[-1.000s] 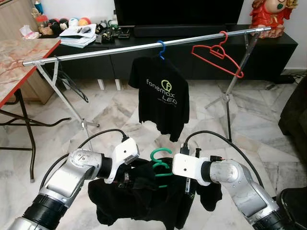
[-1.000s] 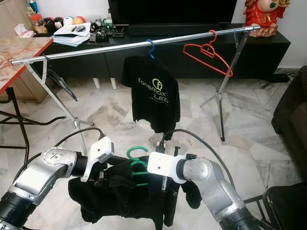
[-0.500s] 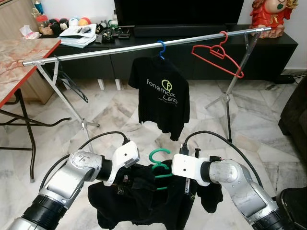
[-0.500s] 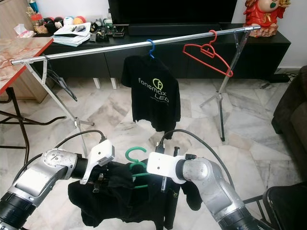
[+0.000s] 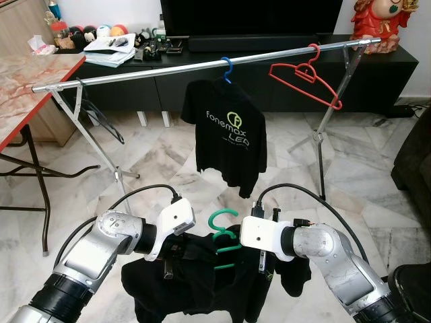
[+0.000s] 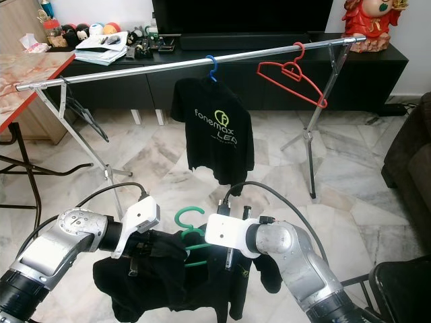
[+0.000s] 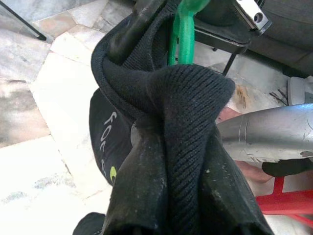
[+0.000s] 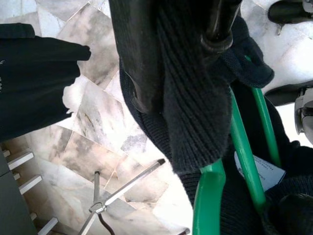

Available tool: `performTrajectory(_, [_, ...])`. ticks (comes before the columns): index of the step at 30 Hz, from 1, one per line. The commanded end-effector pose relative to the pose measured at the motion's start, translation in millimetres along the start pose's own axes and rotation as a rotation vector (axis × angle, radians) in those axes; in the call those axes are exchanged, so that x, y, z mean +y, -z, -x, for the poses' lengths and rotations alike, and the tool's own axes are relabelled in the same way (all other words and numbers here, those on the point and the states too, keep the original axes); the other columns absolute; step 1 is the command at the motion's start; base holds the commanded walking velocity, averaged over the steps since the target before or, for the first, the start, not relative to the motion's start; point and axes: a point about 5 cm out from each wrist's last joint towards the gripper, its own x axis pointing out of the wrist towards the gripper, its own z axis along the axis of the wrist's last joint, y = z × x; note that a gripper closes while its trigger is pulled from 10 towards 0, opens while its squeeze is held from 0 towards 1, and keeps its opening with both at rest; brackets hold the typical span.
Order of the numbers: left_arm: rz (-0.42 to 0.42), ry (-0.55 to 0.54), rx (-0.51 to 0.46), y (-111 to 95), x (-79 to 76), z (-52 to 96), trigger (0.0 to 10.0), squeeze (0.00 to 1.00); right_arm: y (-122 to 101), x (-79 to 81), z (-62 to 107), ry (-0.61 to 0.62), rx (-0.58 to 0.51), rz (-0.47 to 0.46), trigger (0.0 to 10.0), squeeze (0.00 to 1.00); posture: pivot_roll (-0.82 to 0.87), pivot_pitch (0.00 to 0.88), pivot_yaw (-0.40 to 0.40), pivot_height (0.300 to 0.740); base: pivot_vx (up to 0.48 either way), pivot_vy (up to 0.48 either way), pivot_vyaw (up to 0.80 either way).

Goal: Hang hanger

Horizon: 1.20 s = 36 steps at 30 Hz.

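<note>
From the head cameras, you are holding a black shirt [image 5: 202, 282] on a green hanger [image 5: 225, 232] low in front of the robot, the left gripper [image 5: 172, 256] and right gripper [image 5: 264, 259] pinching the collar on either side of the hook. Over the last second the left wrist has been sinking slightly and the hook tilting a little leftward; nothing is rising toward the rail [image 5: 202, 65] yet, so the lift is probably still ahead of you.

On that rail, a hung black T-shirt [image 5: 230, 138] on a blue hanger [image 5: 225, 67] and an empty red hanger [image 5: 306, 77] are taking up the middle and right; the left stretch looks freer. A table [image 5: 27, 87] is standing off to the left.

In the left wrist view, the fingers [image 7: 142, 196] are clamping ribbed collar fabric, green plastic just beyond.

In the right wrist view, the fingers [image 8: 142, 54] are likewise closing on collar knit beside the green hanger's neck.
</note>
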Motion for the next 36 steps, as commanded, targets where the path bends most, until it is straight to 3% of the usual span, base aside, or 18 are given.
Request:
performTrajectory(1, [0.012,0.012,0.033,6.5,-3.1,0.2,0.0,0.00,-18.8,-7.6,3.5,0.029,-0.068,0.043,0.0,0.00,0.00,0.120,0.068,0.740,0.000,0.000,0.00])
performTrajectory(30, [0.023,0.029,0.015,4.9,-5.7,0.5,0.0,0.00,-16.0,-8.0,2.5,0.030,-0.057,0.037,0.0,0.00,0.00,0.125,0.062,0.740,0.000,0.000,0.00])
performTrajectory(31, [0.024,0.029,0.014,4.8,-5.8,0.5,0.0,0.00,-15.5,-8.4,2.2,0.035,-0.053,0.037,2.5,0.00,0.00,0.125,0.062,0.740,0.000,0.000,0.00])
performTrajectory(32, [0.025,0.030,0.013,4.8,-5.8,0.5,0.0,0.00,-14.9,-8.3,2.1,0.035,-0.048,0.038,3.9,0.00,0.00,0.125,0.062,0.740,0.000,0.000,0.00])
performTrajectory(33, [0.025,0.029,0.013,4.8,-5.8,0.5,0.0,0.00,-14.2,-8.1,1.8,0.033,-0.045,0.040,10.0,0.00,0.00,0.125,0.062,0.740,0.000,0.000,0.00])
performTrajectory(36, [0.026,0.028,0.011,4.5,-5.7,0.6,0.0,0.00,-11.8,-9.3,1.3,0.047,-0.031,0.022,10.0,0.00,0.00,0.125,0.062,0.740,0.000,0.000,0.00])
